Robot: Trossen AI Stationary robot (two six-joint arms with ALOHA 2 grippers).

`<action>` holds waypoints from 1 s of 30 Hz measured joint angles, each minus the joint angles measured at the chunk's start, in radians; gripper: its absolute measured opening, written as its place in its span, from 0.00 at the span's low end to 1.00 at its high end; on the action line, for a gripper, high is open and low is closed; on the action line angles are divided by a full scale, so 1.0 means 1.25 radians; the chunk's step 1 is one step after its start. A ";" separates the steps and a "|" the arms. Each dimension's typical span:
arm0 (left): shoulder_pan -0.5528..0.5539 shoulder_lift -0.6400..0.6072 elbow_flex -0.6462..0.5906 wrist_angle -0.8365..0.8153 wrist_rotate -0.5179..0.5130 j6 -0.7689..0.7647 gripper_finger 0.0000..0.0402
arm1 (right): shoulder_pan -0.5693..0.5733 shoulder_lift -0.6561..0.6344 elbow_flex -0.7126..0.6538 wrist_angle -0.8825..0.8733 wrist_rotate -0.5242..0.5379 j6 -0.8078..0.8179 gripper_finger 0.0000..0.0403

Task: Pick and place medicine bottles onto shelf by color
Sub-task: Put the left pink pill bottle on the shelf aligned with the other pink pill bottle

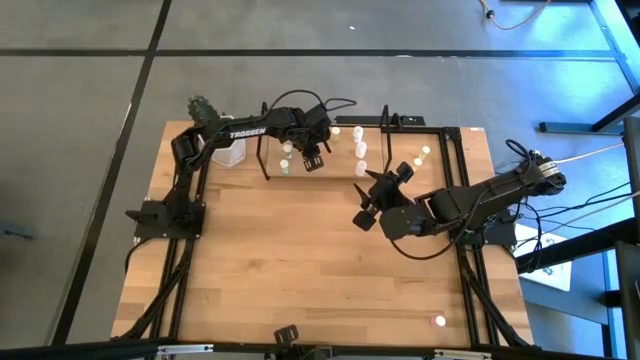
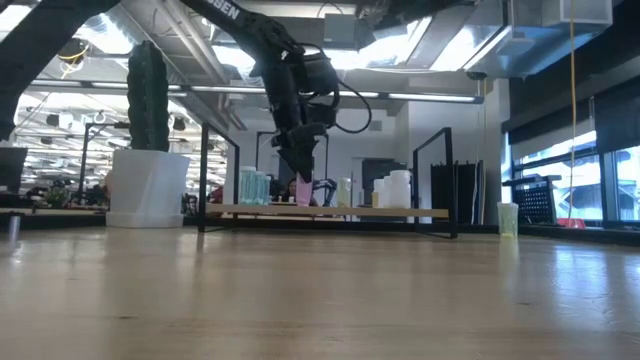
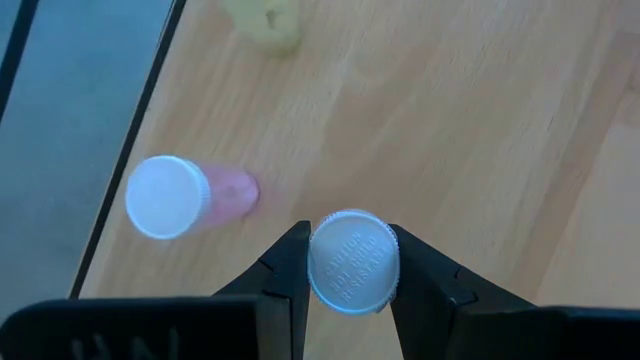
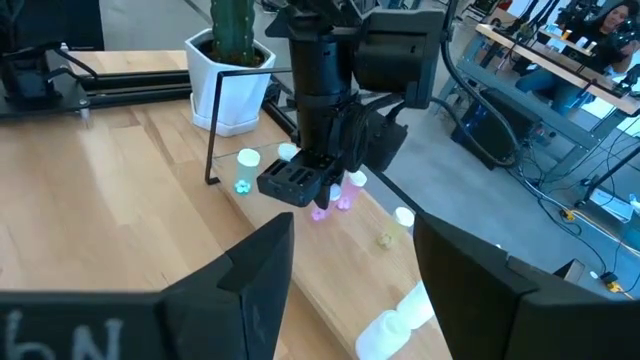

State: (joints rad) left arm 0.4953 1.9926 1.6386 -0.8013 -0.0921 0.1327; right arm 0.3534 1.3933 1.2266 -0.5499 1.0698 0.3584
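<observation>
Bottles sit in clusters along the shelf (image 1: 385,125) at the upper centre of the high view, the wire rack running across the far edge of the wooden table (image 1: 300,270). The left gripper (image 1: 312,160) hangs over the rack's left part, pointing down at a slight tilt. In the left wrist view its two dark fingers (image 3: 285,265) are closed partway against the sides of a pink bottle with a white cap (image 3: 352,262), which fills the gap between them. From the low view that same pink bottle (image 2: 304,191) shows at the fingertips, low over the shelf's wooden floor; whether it touches the floor cannot be told. Just beside it, in the left of the left wrist frame, a second pink bottle (image 3: 185,195) stands on the wood, and a yellowish one (image 3: 268,22) shows at the upper edge.

Greenish bottles (image 2: 254,186) stand toward the shelf's left end in the low view, whitish ones (image 2: 393,188) toward its right. A lone bottle (image 1: 438,321) rests near the lower right of the table in the high view.

The right gripper (image 1: 385,192) hovers right of centre, off the shelf, its fingers (image 4: 250,275) spread wide and holding nothing. A cactus pot (image 2: 147,186) stands at the left.
</observation>
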 joint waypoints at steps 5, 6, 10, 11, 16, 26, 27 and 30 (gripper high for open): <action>0.001 0.000 0.000 -0.003 -0.017 -0.022 0.23 | 0.000 0.000 0.000 0.000 0.001 0.000 0.52; 0.002 0.000 0.000 -0.003 -0.016 -0.030 0.23 | 0.000 0.000 0.000 0.000 0.001 0.000 0.52; 0.002 0.000 0.000 -0.004 -0.008 -0.059 0.25 | 0.000 0.000 0.000 0.000 0.001 0.000 0.52; 0.002 0.000 0.000 -0.004 -0.008 -0.061 0.25 | 0.000 0.000 0.000 0.000 0.001 0.000 0.52; 0.003 0.000 0.000 -0.005 -0.011 -0.074 0.28 | 0.000 0.000 0.000 0.000 0.001 0.000 0.52; 0.004 0.000 0.000 -0.005 -0.017 -0.101 0.33 | 0.000 0.000 0.000 0.000 0.001 0.000 0.52; 0.003 0.000 0.000 -0.005 -0.017 -0.102 0.33 | 0.000 0.000 0.000 0.000 0.000 0.000 0.52; 0.004 0.000 0.000 -0.005 -0.021 -0.104 0.36 | 0.000 0.000 0.000 0.000 0.001 0.000 0.52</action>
State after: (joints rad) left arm 0.5006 1.9926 1.6382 -0.8070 -0.1182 0.0021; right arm 0.3534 1.3933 1.2266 -0.5503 1.0706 0.3584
